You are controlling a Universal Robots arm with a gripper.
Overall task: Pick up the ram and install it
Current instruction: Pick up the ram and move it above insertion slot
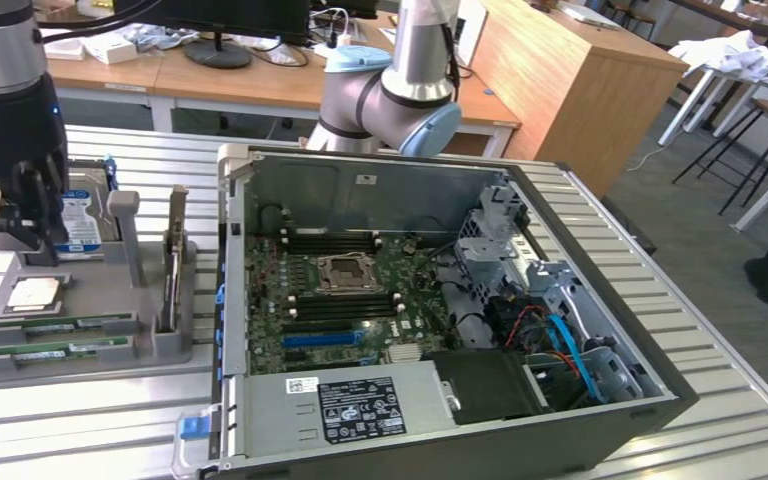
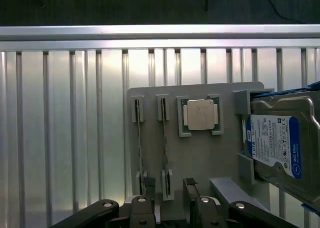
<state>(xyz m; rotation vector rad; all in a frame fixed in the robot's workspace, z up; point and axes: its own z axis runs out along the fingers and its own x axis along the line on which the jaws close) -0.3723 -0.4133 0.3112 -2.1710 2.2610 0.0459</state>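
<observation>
Two green ram sticks [image 1: 61, 324] [image 1: 51, 350] sit in slots at the near end of a grey holder tray [image 1: 91, 365], on the exterior view's left. In the wrist view they show edge-on as thin strips, one ram stick [image 2: 140, 143] beside the other [image 2: 164, 143]. My black gripper [image 1: 17, 235] hangs above the ram sticks. It is open [image 2: 167, 193], its fingertips [image 2: 190, 184] clear of the sticks, with nothing held. The open computer case shows the motherboard [image 1: 344, 290] and its dark memory slots [image 1: 337, 305].
A square silver processor chip [image 2: 200, 114] and a blue-labelled hard drive [image 2: 277, 143] share the tray. An upright card [image 1: 175, 260] stands at the tray's edge next to the case wall [image 1: 233, 260]. The ribbed metal table [image 1: 77, 430] surrounds both. The arm's base [image 1: 391, 95] stands behind the case.
</observation>
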